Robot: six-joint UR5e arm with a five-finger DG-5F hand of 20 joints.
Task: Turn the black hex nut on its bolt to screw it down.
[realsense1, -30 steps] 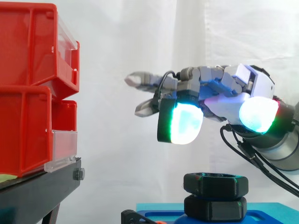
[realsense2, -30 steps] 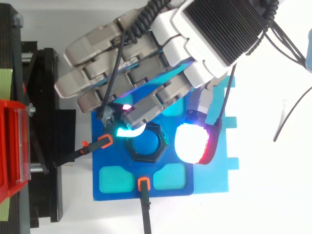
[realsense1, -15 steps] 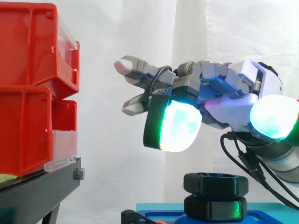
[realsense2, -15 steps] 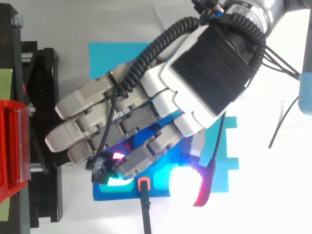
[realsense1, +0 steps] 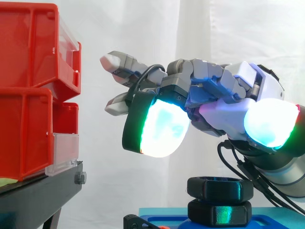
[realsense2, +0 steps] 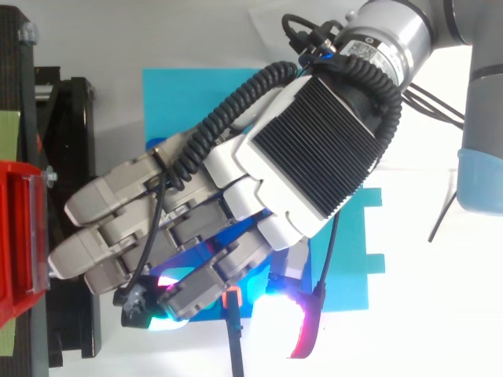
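Observation:
In the side view the black hex nut (realsense1: 219, 188) sits atop a second black hex piece on the blue base (realsense1: 167, 220) at the bottom. My hand (realsense1: 219, 102) hovers well above it, touching nothing, its fingers stretched out to the left and relaxed, its pads glowing white, green and cyan. From above, the hand (realsense2: 236, 196) covers the nut, and part of the blue base (realsense2: 346, 251) shows beside it.
Red bins (realsense1: 33, 90) are stacked on a black stand (realsense1: 43, 191) at the left, close to my fingertips. An orange-tipped black clamp (realsense2: 231, 300) sticks out at the base's near edge. A white curtain hangs behind.
My hand has shifted left toward the bins, and in the top view it slid down over the base, hiding the nut. The nut has stayed put.

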